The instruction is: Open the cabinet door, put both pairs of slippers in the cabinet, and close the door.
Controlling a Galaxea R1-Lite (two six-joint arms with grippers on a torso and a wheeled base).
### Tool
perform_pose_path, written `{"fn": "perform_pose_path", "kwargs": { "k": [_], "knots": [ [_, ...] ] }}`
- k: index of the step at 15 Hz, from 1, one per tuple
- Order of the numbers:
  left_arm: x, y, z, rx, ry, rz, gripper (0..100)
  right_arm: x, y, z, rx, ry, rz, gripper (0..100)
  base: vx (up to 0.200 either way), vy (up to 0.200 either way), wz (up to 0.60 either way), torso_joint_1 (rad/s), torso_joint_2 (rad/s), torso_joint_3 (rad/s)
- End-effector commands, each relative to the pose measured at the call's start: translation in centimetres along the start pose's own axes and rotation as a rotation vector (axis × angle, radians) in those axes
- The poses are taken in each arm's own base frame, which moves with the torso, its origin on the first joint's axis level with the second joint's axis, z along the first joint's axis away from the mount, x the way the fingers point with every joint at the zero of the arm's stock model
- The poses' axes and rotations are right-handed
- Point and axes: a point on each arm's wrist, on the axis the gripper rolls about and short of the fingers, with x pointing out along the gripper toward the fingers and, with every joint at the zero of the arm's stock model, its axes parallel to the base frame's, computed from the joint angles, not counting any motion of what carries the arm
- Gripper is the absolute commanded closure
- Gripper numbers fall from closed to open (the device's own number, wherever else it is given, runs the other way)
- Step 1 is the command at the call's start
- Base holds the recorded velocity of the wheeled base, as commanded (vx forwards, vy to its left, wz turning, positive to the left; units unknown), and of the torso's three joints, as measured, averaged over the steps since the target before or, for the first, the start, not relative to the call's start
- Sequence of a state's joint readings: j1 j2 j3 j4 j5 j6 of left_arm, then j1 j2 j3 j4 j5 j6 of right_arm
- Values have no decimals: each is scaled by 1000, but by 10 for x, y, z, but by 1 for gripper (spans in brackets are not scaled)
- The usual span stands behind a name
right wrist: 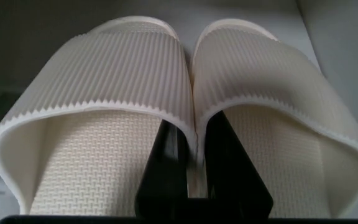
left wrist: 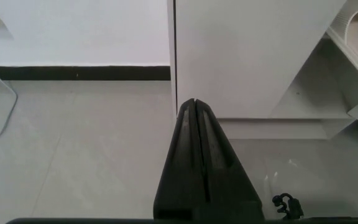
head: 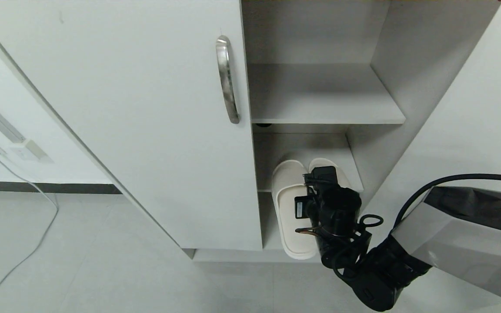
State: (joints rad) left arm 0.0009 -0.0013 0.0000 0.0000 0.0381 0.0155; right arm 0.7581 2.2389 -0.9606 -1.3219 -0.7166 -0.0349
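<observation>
slippers (head: 291, 208) on lower shelf (head: 276, 150), right of door (head: 124, 121), heels overhanging.

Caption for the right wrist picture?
The right arm's fingers clamp a cream slipper pair by the inner edges, toes inside the cabinet.

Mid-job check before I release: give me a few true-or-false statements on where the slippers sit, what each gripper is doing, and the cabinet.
1. The right gripper pinches the cream slippers by their adjoining inner sides. True.
2. The slippers lie fully inside on the upper shelf. False: they are at the lower shelf, with their heels sticking out past its front edge.
3. The left gripper is open. False: it is shut, holds nothing, and sits above the floor.
4. The compartment beside the metal handle stands open. True.
</observation>
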Motion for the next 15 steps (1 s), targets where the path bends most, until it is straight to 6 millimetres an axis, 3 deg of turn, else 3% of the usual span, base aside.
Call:
{"fn": "perform_pose_path", "kwargs": {
  "k": [1,7,15],
  "knots": [
    [0,0,0,0,1,1,100,6,-1,-7,-3,6,-12,100,0,0,0,0,0,0],
    [0,0,0,-2,1,1,100,32,1,5,32,7,-38,100,0,0,0,0,0,0],
    [0,0,0,-3,1,6,100,96,-2,33,65,-7,-112,100,0,0,0,0,0,0]
  ]
}}
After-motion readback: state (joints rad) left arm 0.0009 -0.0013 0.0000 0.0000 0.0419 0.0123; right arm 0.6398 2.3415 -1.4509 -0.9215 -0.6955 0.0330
